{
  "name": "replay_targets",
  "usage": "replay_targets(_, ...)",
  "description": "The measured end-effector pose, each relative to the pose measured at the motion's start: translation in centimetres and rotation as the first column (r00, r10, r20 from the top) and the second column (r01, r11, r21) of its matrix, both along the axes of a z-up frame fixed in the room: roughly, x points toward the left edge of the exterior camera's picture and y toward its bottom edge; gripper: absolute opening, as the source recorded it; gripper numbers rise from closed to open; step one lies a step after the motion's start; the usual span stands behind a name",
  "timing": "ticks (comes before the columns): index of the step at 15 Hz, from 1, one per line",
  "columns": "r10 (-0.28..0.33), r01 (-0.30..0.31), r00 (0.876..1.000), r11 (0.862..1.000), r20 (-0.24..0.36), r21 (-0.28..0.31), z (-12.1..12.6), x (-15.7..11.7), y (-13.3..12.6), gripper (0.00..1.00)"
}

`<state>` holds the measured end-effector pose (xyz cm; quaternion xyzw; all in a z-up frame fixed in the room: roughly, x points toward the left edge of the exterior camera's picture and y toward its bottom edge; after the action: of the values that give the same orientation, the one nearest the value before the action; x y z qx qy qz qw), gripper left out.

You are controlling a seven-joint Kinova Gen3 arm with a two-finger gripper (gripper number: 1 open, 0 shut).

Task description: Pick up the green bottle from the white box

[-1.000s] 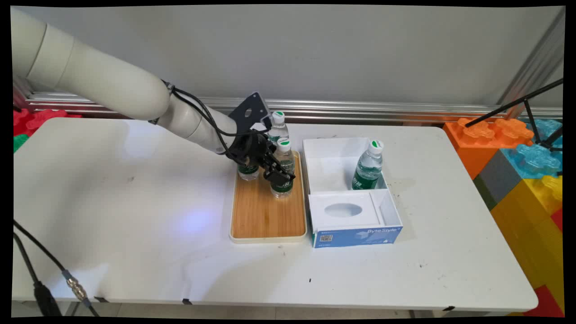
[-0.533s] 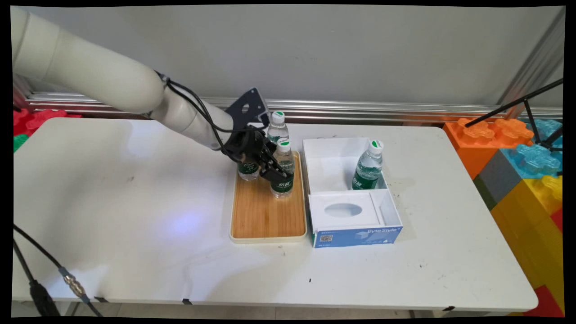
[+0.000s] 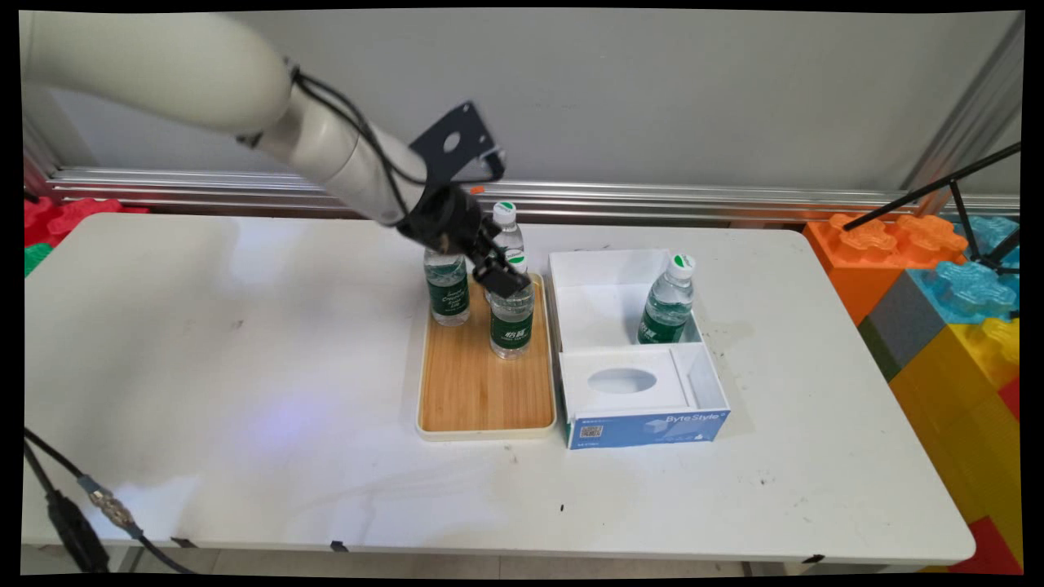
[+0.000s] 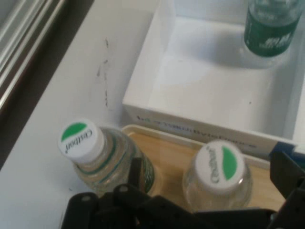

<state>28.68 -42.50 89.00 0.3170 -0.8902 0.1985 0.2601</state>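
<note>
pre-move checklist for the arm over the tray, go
1. Gripper open: ok, the fingers stand apart on either side of the front water bottle's cap in the hand view.
2. Gripper empty: ok, nothing is clamped.
3. Front water bottle upright on the bamboo tray: ok.
4. Left bottle and back bottle upright on the tray: ok.
5. Gap between the fingers and the front cap: cannot tell, they overlap in the main view.
6. Fourth bottle inside the white box, rear compartment: ok.
</note>
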Motion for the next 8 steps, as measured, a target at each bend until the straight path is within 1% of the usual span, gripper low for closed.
replay_targets(3,0.009,-0.009,1.0,1.0,0.013,0.014,3.0,-2.1,-0.2,1.0)
replay_targets(5,0.009,-0.009,1.0,1.0,0.015,0.026,4.4,-3.6,-0.4,1.0)
replay_targets(8,0.013,-0.013,1.0,0.999,0.006,0.05,5.7,-6.0,-0.5,1.0)
